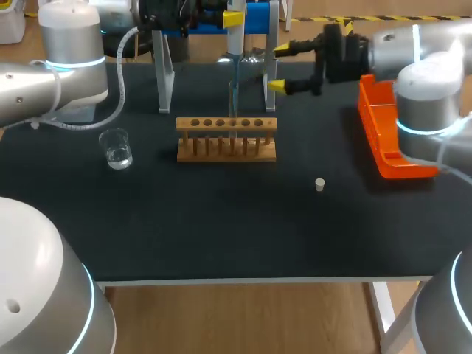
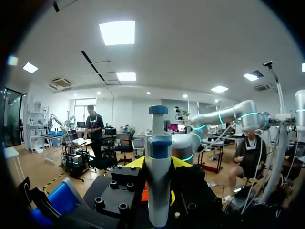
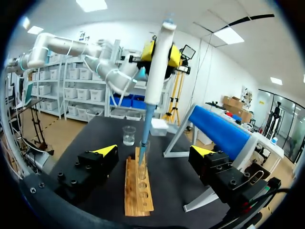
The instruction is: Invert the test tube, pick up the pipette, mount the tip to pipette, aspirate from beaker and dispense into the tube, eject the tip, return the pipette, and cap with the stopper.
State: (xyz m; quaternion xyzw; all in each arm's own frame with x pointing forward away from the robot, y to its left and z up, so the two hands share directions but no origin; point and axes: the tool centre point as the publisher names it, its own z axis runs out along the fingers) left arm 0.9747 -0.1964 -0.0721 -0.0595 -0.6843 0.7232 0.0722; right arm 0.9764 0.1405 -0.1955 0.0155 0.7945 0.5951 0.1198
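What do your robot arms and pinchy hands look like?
My left arm and right arm are smooth silver-grey tubes with glowing blue-green rings at the joints. A pale cable loops beside the left one. Left gripper and right gripper are black with yellow fingertips.

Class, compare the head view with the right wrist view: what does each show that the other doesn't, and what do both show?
Head view only: the stopper and the orange tray. Right wrist view only: the pipette at full length, its tip down in the test tube. Both: the beaker, the wooden rack and the right gripper, fingers open.
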